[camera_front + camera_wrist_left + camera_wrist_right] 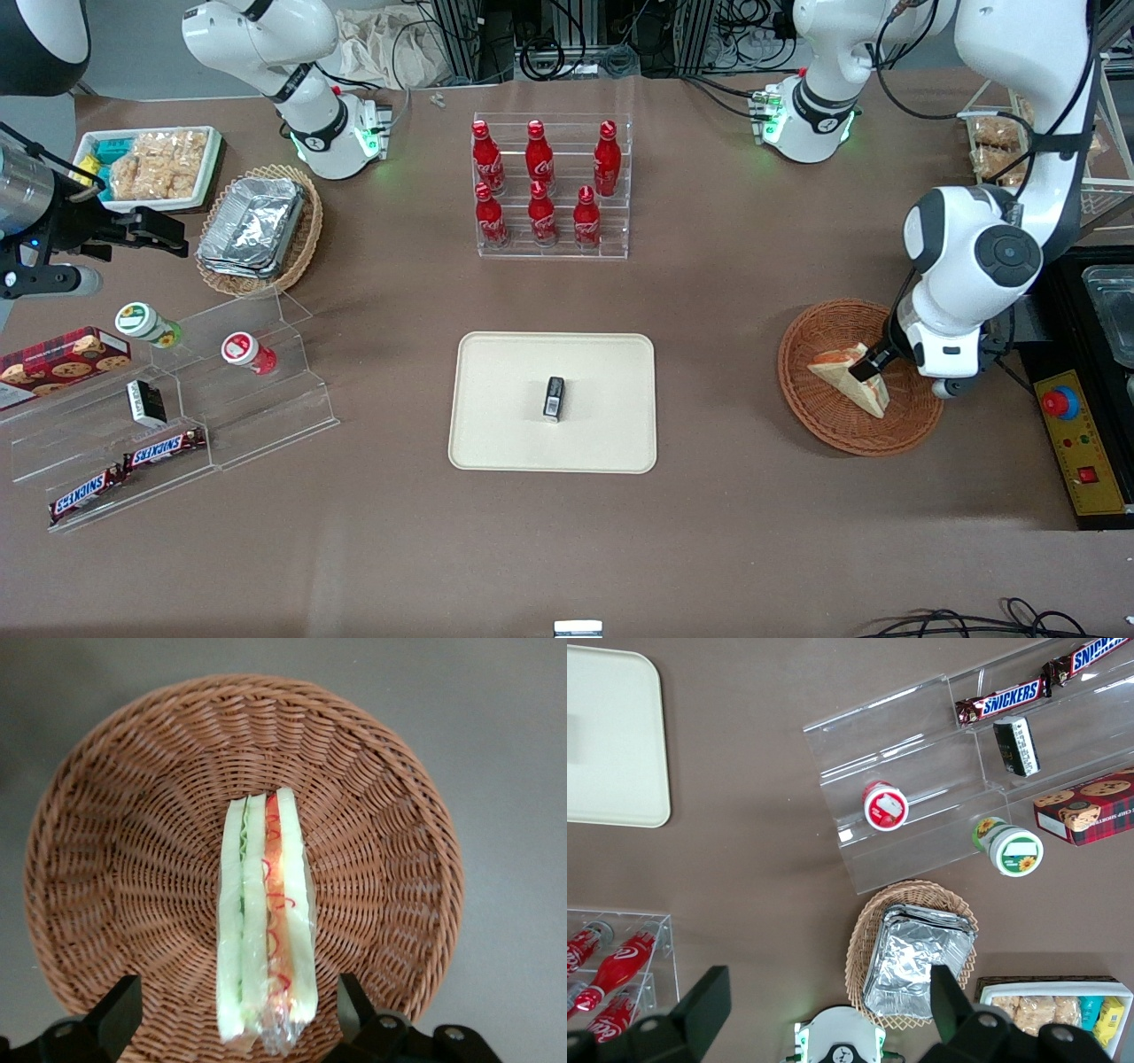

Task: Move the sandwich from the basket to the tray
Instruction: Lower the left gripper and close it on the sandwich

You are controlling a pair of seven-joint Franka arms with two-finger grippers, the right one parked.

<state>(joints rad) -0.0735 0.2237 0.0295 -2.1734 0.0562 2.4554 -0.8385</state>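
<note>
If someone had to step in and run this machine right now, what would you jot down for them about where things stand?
Gripper: open, low over the basket, one finger on each side of the sandwich, not closed on it.
Sandwich: in the basket, standing on edge, filling facing up toward the wrist camera.
Tray: toward the table's middle, with only a small black packet on it.
Done: gripper lined up around the sandwich.
Left: close on the sandwich, lift it, carry it to the tray, and set it on a bare part beside the packet.
</note>
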